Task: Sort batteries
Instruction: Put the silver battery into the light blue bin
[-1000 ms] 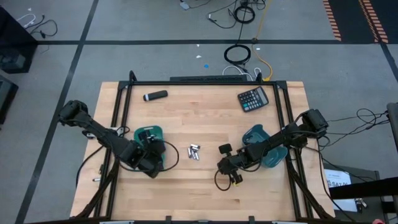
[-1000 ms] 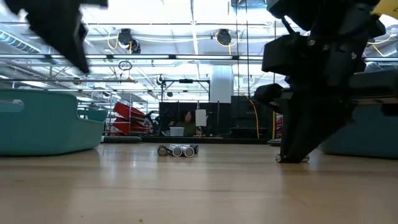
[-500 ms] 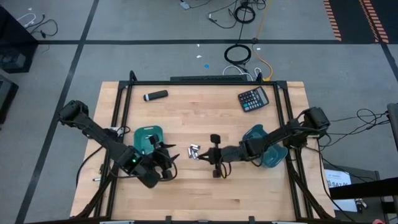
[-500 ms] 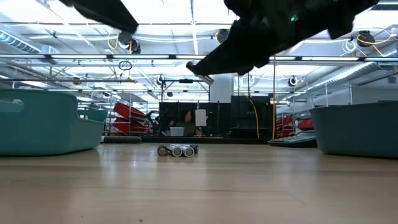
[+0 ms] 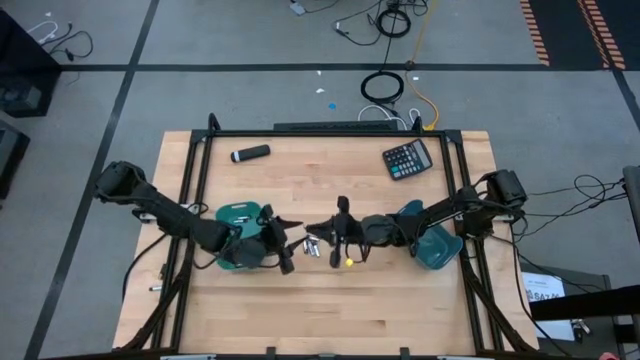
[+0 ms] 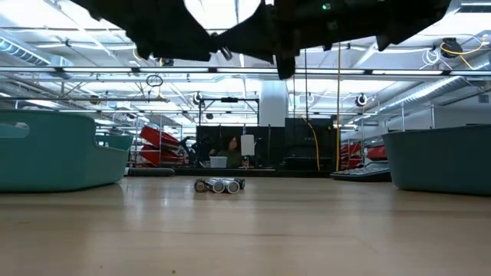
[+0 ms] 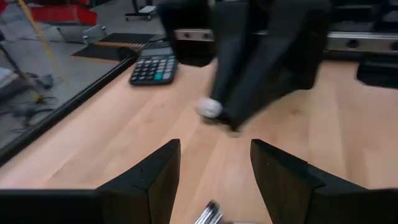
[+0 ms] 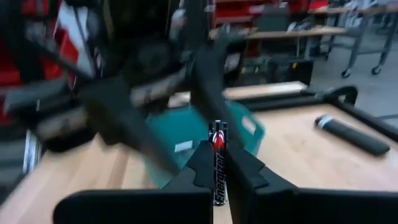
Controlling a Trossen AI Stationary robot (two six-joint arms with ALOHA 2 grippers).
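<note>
Closest in, the right tool [image 8: 217, 171] is pinching a slim black cylindrical battery with a red band [image 8: 217, 163] upright between its dark fingers; white lettering is running down the casing, though I cannot read it for certain through the blur. Such a cell is likely rigid, light and slick-sided, so gripping across the middle of the barrel, as here, looks safest against it pivoting or squirting out. The left tool [image 7: 214, 177] is hanging with its dark fingers spread over the pale wooden tabletop [image 5: 330, 310], nothing between them, and the ends of a few silvery-grey cylindrical batteries [image 7: 211, 213] are showing just below the gap. From above, that small cluster is lying at the middle of the tabletop, between the two tools, which are nearly meeting over it. Being round, these loose cells will probably roll if nudged on their sides. Beyond the right tool a teal plastic bin [image 8: 205, 140] is sitting, with a second one [image 5: 432, 240] under the right arm. Farther off, a black marker-like cylinder [image 5: 250, 154] and a black calculator with pale keys [image 5: 407, 159] are resting near the far edge.
</note>
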